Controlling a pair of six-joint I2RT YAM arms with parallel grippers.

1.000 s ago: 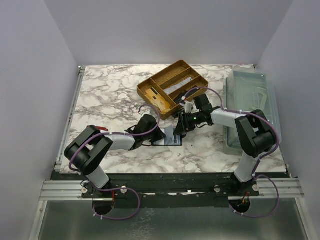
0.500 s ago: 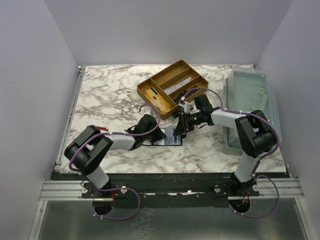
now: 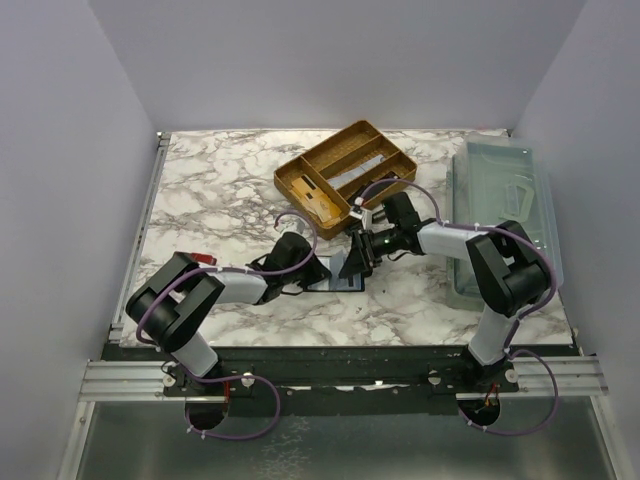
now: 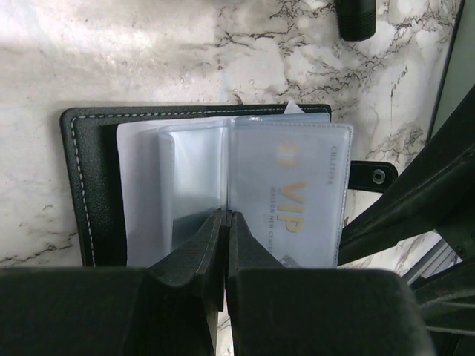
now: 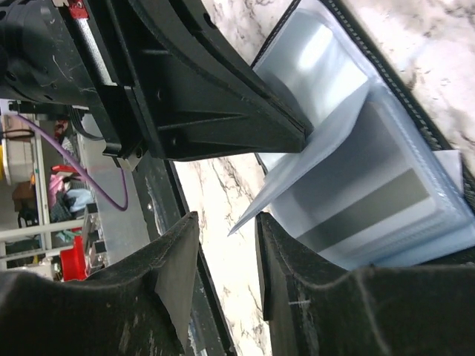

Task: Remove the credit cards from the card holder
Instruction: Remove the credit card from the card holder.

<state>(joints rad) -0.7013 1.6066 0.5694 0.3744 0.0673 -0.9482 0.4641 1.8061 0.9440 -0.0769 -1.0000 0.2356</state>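
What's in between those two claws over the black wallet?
A lifted clear sleeve of the card holder stands between the left gripper and the right gripper, seen best in the right wrist view.

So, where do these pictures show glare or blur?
Left wrist: left fingers near the lens are blurred, the card is sharp, glare on the table top-left. Right wrist: right fingers soft, glare on the sleeve. Top external: even light, sharp.

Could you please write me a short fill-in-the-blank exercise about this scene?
The card bears the gold word ____. The left hand, pressing on the card holder, is open or shut: ____. The right hand, at the corner of a lifted sleeve, is open or shut: ____. Missing words: VIP; shut; open.
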